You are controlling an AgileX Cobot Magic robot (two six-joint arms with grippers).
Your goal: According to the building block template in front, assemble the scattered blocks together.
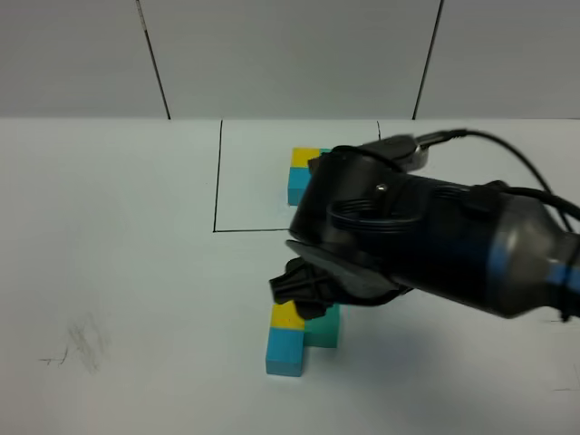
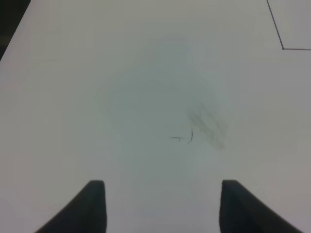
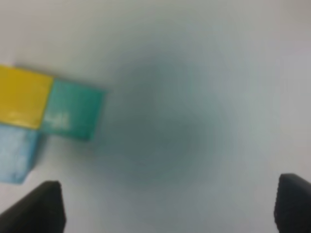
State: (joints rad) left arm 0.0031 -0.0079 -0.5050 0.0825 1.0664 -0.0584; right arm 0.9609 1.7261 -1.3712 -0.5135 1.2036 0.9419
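Note:
The scattered blocks lie joined in an L at the table's front: yellow point(image 1: 287, 314), sky-blue point(image 1: 285, 352) in front of it, teal-green point(image 1: 325, 328) to its right. The right wrist view shows them too: yellow point(image 3: 22, 96), teal-green point(image 3: 73, 109), sky-blue point(image 3: 16, 153). My right gripper point(image 1: 303, 288) point(image 3: 170, 208) hangs just above them, open and empty. The building block template sits inside the black-lined rectangle point(image 1: 218, 181); its yellow point(image 1: 304, 158) and sky-blue point(image 1: 297, 187) cubes show, the rest is hidden by my right arm. My left gripper point(image 2: 164, 201) is open and empty over bare table.
My right arm point(image 1: 435, 245) reaches in from the right and covers much of the rectangle. Faint pencil smudges point(image 1: 83, 344) mark the white table at the front left, also seen in the left wrist view point(image 2: 201, 128). A corner of the black line point(image 2: 283, 47) shows there.

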